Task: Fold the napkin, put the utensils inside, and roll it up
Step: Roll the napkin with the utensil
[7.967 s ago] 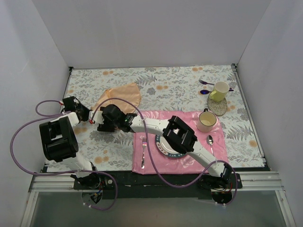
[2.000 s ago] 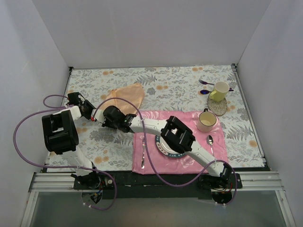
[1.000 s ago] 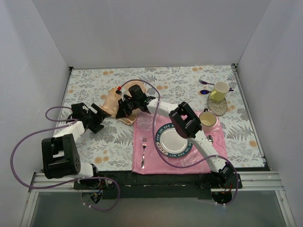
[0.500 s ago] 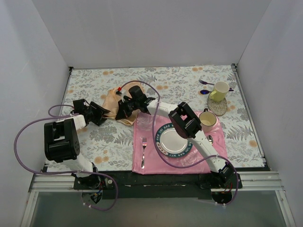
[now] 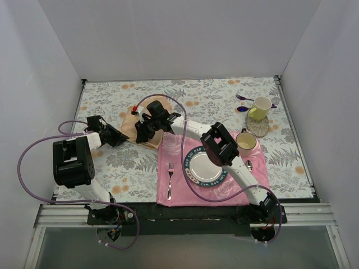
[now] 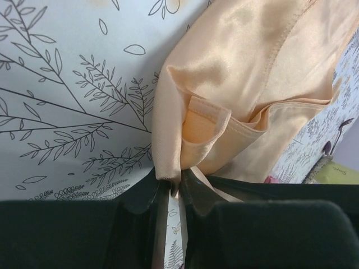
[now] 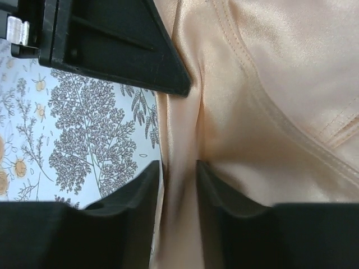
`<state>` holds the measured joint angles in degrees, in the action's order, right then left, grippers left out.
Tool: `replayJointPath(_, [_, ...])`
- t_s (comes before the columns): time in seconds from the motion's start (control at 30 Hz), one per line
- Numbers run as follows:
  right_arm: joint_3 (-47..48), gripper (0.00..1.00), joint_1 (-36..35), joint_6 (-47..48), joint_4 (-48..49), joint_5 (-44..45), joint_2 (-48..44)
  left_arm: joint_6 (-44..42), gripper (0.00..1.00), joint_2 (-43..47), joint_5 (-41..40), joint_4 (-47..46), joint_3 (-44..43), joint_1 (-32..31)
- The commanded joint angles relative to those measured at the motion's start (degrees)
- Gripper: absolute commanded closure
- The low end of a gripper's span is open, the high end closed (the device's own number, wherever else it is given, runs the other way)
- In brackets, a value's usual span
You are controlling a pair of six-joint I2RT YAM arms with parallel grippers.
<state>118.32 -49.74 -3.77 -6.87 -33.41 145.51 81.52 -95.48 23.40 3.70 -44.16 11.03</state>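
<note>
White-walled bay; table (image 5: pixel 224 95) under a leaf-print cover. Napkin (image 5: pixel 130 123) lies rumpled left of centre, at the far-left corner of the pink placemat (image 5: pixel 174 193). Left tool (image 6: pixel 174 188) is pressed together on a napkin edge. Right tool (image 7: pixel 176 182) is slightly spread astride a cloth ridge, apparently not biting. Step, as I read it: the fold, unfinished. Next move calls for drawing the pinched edge across without bunching.

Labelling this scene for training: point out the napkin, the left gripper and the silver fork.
napkin (image 6: pixel 241 67): left wrist view, its shiny upper fold.
left gripper (image 6: pixel 175 186): left wrist view, between the fingertips pinching the napkin's edge.
silver fork (image 5: pixel 169 180): top external view, mid-handle.
</note>
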Motion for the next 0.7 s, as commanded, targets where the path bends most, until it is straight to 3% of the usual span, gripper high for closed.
replayJointPath(0.0, [3.8, 0.53, -2.0, 10.1, -9.2, 8.4, -5.5, -2.6, 0.91, -0.4, 1.5, 2.2, -2.9, 0.1])
replayJointPath(0.27, [-1.8, 0.38, -6.7, 18.5, -9.3, 22.9, -10.0, -3.0, 0.97, -1.5, 3.5, 3.8, -4.4, 0.8])
replayJointPath(0.67, [-4.9, 0.37, -12.0, 28.0, -7.1, 37.7, -9.5, -3.5, 0.98, -2.8, 5.3, 4.7, -5.4, 2.7])
